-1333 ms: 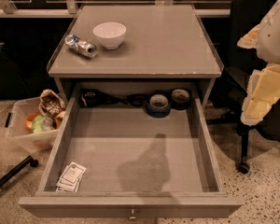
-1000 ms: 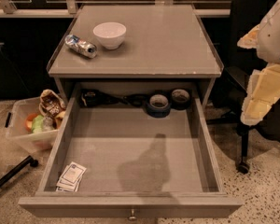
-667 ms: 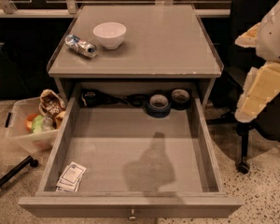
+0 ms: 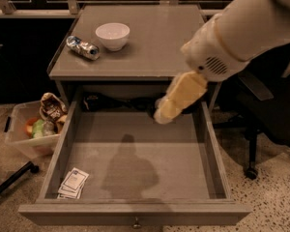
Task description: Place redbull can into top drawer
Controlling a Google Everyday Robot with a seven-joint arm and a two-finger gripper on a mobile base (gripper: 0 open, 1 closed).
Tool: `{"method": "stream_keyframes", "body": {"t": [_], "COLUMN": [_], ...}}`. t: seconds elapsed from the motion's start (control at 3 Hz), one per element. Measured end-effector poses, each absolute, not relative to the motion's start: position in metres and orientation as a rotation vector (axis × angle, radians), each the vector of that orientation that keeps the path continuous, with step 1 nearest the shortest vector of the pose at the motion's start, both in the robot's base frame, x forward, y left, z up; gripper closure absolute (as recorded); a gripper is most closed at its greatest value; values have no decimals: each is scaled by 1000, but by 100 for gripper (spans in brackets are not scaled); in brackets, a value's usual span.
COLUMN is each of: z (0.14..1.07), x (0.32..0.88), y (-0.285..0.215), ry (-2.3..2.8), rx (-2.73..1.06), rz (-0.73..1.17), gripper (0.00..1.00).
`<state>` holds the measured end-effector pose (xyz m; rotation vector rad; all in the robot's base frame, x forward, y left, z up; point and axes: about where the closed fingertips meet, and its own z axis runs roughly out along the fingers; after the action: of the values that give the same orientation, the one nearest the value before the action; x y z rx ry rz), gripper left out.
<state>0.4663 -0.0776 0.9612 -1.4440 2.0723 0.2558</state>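
Observation:
The redbull can lies on its side on the grey table top, at the left, just left of a white bowl. The top drawer below the table top is pulled wide open, its small knob on the front panel. My arm reaches in from the upper right. My gripper hangs over the back right part of the drawer, far to the right of the can and higher than it. It holds nothing that I can see.
A small stack of cards lies in the drawer's front left corner. Dark items sit at the drawer's back. A clear plastic bin with snacks stands on the floor to the left. An office chair stands to the right.
My arm has swung in from the right edge of the view and now hangs over the back of the open drawer. The can, the bowl and the drawer have not moved.

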Motion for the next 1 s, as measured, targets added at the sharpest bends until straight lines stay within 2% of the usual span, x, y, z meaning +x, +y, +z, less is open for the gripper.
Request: {"method": "stream_keyframes", "body": {"t": [1.0], "z": [963], "x": [475], "y": [-71], "ry": [2072], "rx": [-1315], "rz": [245], "gripper": [0]}}
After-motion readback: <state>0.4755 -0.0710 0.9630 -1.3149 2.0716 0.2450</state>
